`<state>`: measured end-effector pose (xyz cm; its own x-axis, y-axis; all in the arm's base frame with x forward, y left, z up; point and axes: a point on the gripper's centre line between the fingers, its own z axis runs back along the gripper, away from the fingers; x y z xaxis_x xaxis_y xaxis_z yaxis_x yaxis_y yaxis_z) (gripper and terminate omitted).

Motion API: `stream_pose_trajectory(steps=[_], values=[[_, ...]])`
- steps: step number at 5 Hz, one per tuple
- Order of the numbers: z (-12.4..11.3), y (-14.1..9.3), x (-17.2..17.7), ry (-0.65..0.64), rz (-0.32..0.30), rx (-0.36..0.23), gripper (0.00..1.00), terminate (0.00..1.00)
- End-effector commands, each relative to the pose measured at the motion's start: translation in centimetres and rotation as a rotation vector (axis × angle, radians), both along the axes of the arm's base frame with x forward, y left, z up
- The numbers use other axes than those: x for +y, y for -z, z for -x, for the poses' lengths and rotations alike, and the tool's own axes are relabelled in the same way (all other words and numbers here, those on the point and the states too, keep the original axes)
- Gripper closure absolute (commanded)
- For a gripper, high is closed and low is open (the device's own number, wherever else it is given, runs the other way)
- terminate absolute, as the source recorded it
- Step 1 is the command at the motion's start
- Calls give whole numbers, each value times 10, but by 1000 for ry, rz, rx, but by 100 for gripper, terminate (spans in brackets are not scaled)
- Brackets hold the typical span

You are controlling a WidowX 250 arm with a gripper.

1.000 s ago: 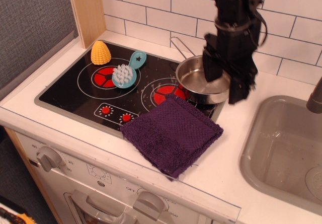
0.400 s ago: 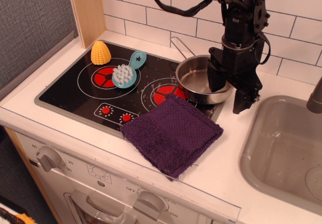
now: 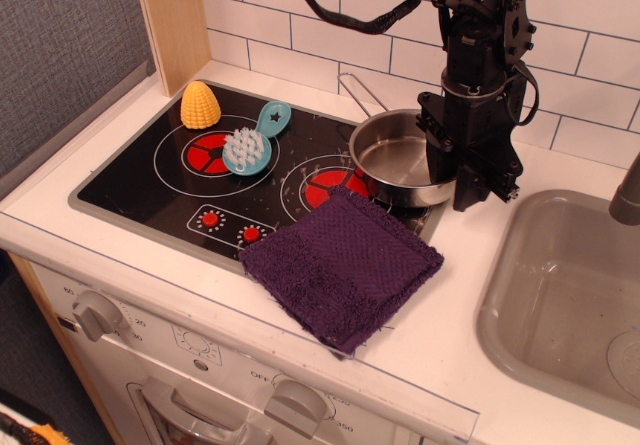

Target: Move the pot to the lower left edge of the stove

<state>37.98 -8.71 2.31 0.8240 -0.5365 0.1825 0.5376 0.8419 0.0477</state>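
Arm's upper part is cut off by the top edge; only the black wrist and tool (image 3: 455, 177) show. The tool stands vertical at the right rim of the pot (image 3: 392, 160), one finger (image 3: 441, 155) down inside the bowl, the other outside it by the worktop (image 3: 450, 295). They look still apart, closing on the rim between them, tho the gap itself is hidden behind the black housing. Pot's right wall is hidden too. Its wire handle runs up-left toward the tiles, tip hard to make out against the grout.

The pot sits at the far right of the stove (image 3: 140, 180), overlapping the right burner (image 3: 325, 185) and the stove's right edge. Near rim of that burner is covered by a purple cloth (image 3: 342, 262), which also hides the stove's lower right corner and hangs partly over the worktop front.

Count: 1 pot, 1 cloth, 2 burners, 2 red dial marks (image 3: 230, 225), 1 yellow corn toy (image 3: 199, 104) at back left, 1 blue brush (image 3: 250, 143) lying on the left burner (image 3: 208, 152), bristles up. Sink (image 3: 520, 295) at right is cut off by the frame; a dark tap end pokes in at the right edge. Oven knobs below are fully in view.
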Motion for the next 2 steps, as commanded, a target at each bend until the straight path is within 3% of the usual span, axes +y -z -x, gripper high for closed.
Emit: stream_pose_trajectory(steps=[1, 2], values=[[-2, -8, 10, -15, -3, -27, 100, 0], [-6, -21, 11, 21, -2, -42, 100, 0]])
